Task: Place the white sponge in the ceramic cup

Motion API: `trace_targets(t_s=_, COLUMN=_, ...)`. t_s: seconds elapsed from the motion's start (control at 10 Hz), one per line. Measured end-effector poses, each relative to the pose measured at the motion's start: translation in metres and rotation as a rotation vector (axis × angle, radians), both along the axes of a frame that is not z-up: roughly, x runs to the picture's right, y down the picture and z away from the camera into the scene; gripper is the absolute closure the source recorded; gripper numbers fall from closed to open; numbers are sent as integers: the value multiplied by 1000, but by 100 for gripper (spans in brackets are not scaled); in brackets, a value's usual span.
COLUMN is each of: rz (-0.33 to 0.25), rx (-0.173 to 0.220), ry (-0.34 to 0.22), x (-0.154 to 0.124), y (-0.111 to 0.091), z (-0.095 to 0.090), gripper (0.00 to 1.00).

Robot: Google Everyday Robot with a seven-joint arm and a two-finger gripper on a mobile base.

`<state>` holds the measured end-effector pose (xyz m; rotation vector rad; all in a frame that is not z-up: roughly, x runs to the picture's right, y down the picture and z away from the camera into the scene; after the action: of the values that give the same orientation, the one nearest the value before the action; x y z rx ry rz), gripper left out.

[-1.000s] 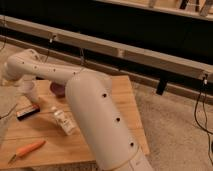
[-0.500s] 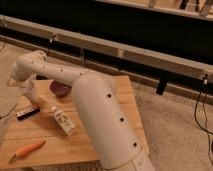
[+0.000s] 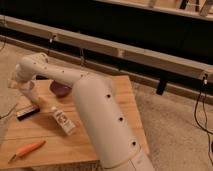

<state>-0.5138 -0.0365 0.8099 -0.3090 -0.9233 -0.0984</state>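
My gripper (image 3: 19, 83) hangs below the wrist at the table's far left, shut, right above and beside the ceramic cup (image 3: 30, 93). The cup is small and white and stands upright on the wooden table (image 3: 100, 145), left of the maroon bowl. The white arm leaves most of the gripper in view. The white sponge does not show anywhere in the camera view; whether the gripper holds it I cannot tell.
A dark maroon bowl (image 3: 61, 90) sits right of the cup. In front lie a black-and-red bar (image 3: 27, 112), a clear labelled bottle (image 3: 63, 121) on its side and a carrot (image 3: 27, 149) near the front edge. My arm (image 3: 105, 125) crosses the table's middle.
The wrist end of the arm has shifted a little to the right, and stands over the cup now. The things on the table have stayed put.
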Motion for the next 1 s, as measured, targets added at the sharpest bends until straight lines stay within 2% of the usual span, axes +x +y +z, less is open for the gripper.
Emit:
trace_targets(t_s=0.1, rz=-7, rx=-4, ry=2, x=0, y=3, z=3, gripper=90)
trace_targets(t_s=0.5, rz=-16, rx=14, ry=2, x=-1, y=2, z=9, gripper=47)
trace_targets(t_s=0.7, rz=-13, rx=7, ry=-4, x=-2, y=4, z=11, gripper=28)
trace_targets(t_s=0.8, rz=-12, rx=-4, ry=-7, x=-2, y=8, z=13, gripper=21)
trace_targets(t_s=1.0, rz=-8, rx=-17, ry=-7, x=1, y=11, z=16, gripper=20)
